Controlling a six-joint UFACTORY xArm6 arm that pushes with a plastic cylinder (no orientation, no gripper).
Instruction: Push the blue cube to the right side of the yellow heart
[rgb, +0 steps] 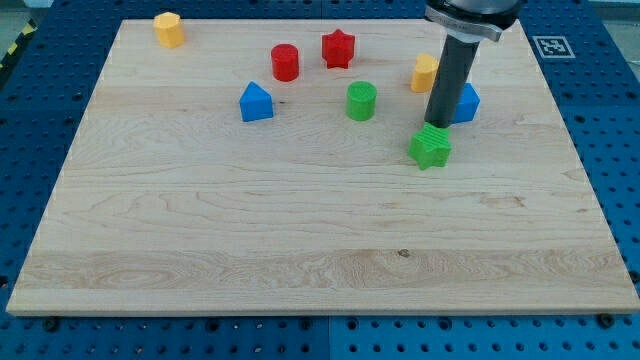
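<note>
A blue block (467, 102), seemingly the cube, sits at the view's upper right, its left part hidden by my rod. A yellow block (424, 73) lies just up-left of it, also partly hidden, so its shape is unclear. A second yellow block (168, 29) sits at the top left corner; I cannot tell which of the two is the heart. My tip (437, 126) rests on the board against the blue block's left side, just above a green star (430, 147).
A red cylinder (285, 62) and a red star (338, 48) sit at top centre. A green cylinder (361, 101) and a blue house-shaped block (256, 102) lie to the left. The wooden board's right edge (590, 200) is near the blue block.
</note>
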